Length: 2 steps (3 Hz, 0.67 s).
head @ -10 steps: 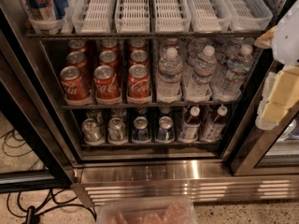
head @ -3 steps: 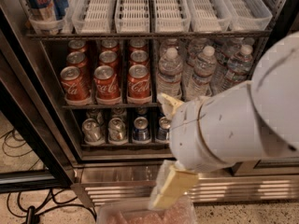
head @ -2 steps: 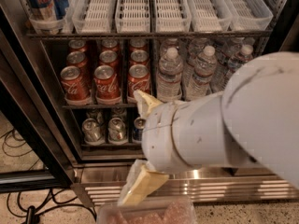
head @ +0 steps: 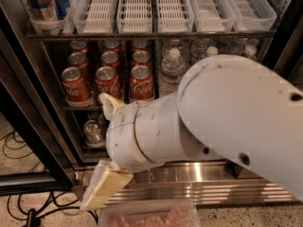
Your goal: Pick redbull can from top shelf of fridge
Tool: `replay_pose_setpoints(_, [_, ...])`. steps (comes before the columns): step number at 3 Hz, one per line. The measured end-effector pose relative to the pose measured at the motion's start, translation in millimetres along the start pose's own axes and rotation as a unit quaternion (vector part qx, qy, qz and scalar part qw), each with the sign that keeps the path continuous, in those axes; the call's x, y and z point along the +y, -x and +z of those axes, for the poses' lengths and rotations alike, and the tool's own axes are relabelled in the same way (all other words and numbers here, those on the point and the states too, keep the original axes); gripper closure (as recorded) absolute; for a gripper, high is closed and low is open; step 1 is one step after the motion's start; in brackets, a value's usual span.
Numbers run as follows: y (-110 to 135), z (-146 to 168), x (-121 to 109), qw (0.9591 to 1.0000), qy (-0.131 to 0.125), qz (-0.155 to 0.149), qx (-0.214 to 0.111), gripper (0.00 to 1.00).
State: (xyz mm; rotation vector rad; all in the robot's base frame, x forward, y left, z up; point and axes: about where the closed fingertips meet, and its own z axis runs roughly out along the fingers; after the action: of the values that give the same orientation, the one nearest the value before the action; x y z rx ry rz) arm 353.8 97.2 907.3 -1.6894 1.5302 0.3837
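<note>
While the end effector (head: 98,150) hangs low before the fridge (head: 213,174), at the level of its lower racks, its cream fingers (head: 110,106) stand spread apart with nothing between them. Just behind them sit the Coca-Cola cans (head: 109,82), with water bottles (head: 173,67) to the right, partly hidden by the bulky white arm (head: 227,112). The redbull can (head: 40,4) stands upright at the far left of the top shelf (head: 142,34), beside the row of white trays (head: 135,8), well above and left of the end effector. A good reach would probably rise first, clear of the red cans, then travel left and enter level with the can's body. The fingers should stay wide until they straddle it, since a second can seems to stand right beside it.
</note>
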Motion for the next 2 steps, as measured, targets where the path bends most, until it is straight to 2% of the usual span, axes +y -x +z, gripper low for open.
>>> replay_pose_setpoints(2, [5.8, 2.5, 0.6, 0.9999, -0.004, -0.005, -0.012, 0.00])
